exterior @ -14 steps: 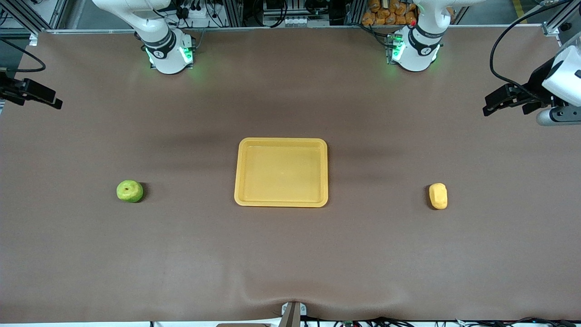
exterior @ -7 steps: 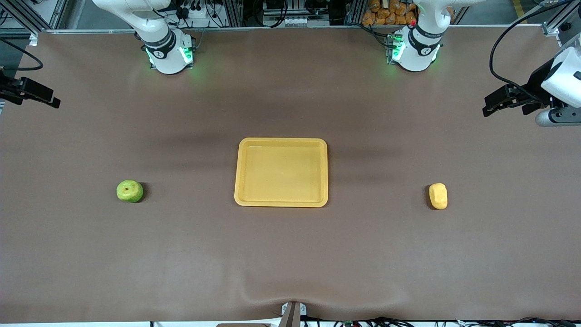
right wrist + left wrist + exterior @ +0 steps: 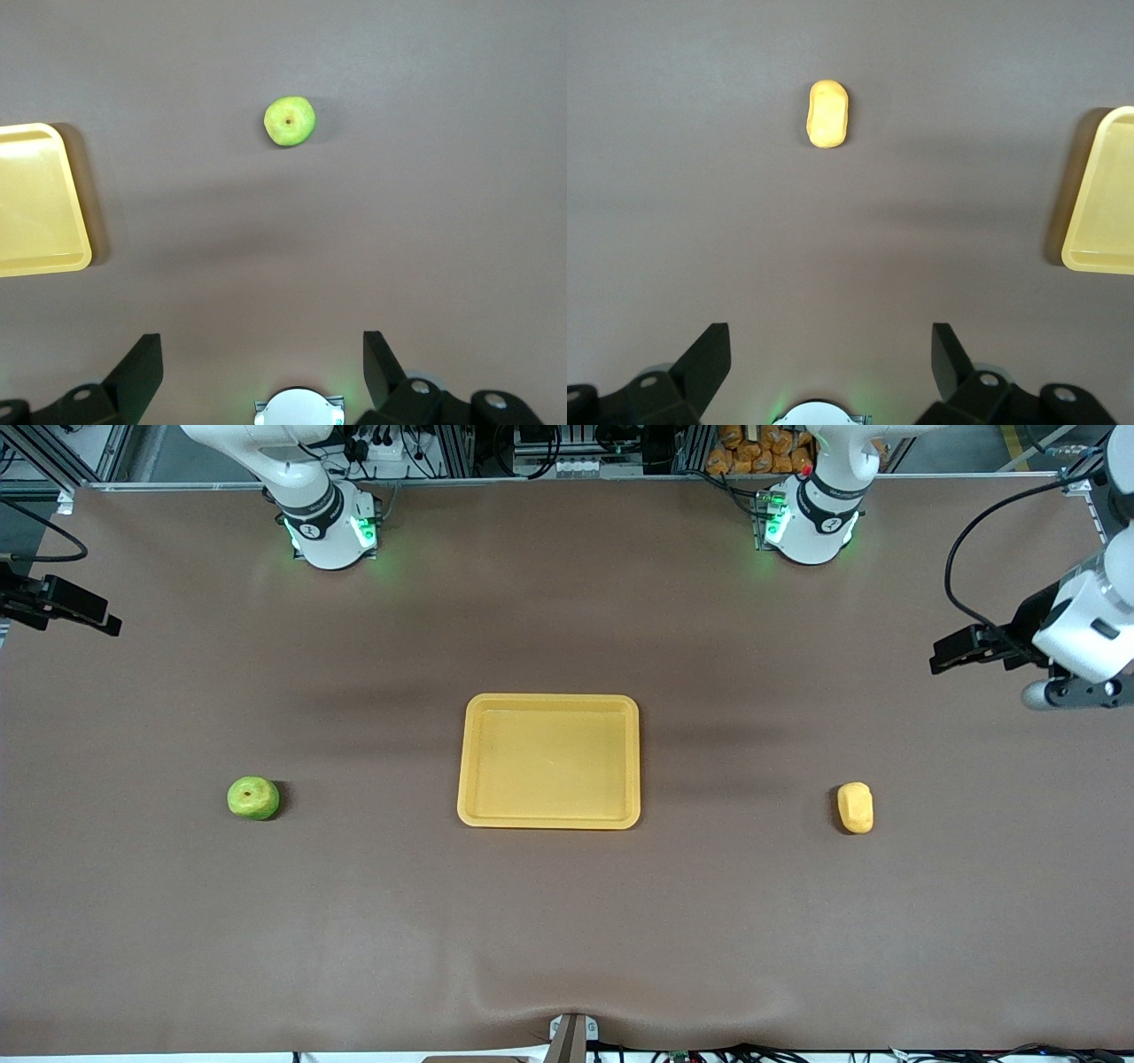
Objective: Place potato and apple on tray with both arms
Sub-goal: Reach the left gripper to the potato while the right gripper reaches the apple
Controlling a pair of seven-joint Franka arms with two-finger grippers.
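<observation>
One potato (image 3: 855, 808), one apple (image 3: 253, 798), one tray (image 3: 548, 817), two arms (image 3: 1076, 624)

No readable text, labels or numbers, as far as visible.

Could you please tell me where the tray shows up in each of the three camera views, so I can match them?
Front view: the tray lies mid-table, between the apple and the potato.
Left wrist view: only one end of the tray shows at the picture's edge; the potato lies apart from it.
Right wrist view: one end of the tray shows at the edge; the apple lies apart.
Shared landmark: the tray itself.
</observation>
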